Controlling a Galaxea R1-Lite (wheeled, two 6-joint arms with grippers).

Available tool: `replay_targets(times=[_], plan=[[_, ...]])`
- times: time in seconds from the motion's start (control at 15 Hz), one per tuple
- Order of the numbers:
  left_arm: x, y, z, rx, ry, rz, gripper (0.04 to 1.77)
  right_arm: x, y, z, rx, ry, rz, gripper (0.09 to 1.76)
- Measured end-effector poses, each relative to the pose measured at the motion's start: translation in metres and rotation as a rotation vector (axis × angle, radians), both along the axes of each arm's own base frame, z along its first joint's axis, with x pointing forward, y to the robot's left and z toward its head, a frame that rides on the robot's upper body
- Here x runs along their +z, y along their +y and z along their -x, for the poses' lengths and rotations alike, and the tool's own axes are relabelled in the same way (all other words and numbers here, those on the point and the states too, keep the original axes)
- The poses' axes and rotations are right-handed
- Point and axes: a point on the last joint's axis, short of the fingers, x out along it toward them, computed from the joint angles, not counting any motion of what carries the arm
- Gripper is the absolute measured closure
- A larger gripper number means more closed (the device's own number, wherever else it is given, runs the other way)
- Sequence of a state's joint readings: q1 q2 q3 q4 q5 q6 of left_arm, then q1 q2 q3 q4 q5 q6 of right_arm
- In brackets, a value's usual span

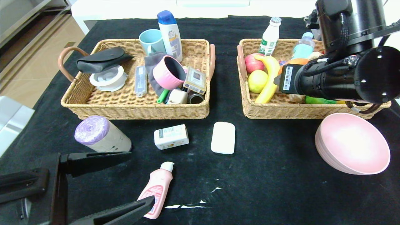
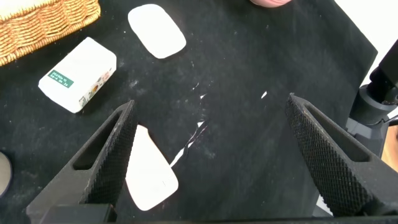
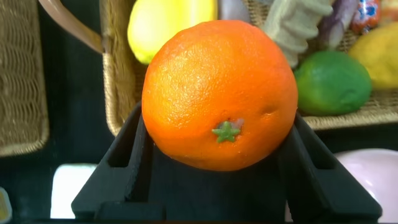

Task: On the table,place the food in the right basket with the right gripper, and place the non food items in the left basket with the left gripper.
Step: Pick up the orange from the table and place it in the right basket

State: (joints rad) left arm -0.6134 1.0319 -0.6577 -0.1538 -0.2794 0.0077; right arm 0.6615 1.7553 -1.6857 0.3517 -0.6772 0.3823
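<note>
Your right tool (image 3: 217, 155) grips the orange (image 3: 219, 93) above the right basket (image 1: 250, 107); next, release it inside, while the left tool (image 1: 118, 181) waits wide.

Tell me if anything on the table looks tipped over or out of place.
The pink bottle lies on its side near the open left gripper, and the pink bowl sits upright. Nothing looks spilled.
</note>
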Motion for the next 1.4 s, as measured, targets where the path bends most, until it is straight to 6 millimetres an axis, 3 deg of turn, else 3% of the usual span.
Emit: replay_targets(times=[0.53,0.87,1.07,1.4], plan=[[0.001,0.000,-0.001,0.004,-0.005,0.003,0.09,-0.008,0.001,-0.041,-0.105,-0.115,-0.026,0.66],[0.001,-0.001,-0.001,0.003,-0.004,0.002,0.09,-0.009,0.004,-0.042,-0.105,-0.115,-0.026,0.66],[0.001,-0.001,-0.001,0.001,-0.002,0.001,0.09,-0.009,0.006,-0.040,-0.096,-0.117,-0.030,0.48],[0.000,-0.001,-0.001,0.002,0.002,-0.001,0.09,-0.008,0.007,-0.039,-0.093,-0.117,-0.033,0.32]])
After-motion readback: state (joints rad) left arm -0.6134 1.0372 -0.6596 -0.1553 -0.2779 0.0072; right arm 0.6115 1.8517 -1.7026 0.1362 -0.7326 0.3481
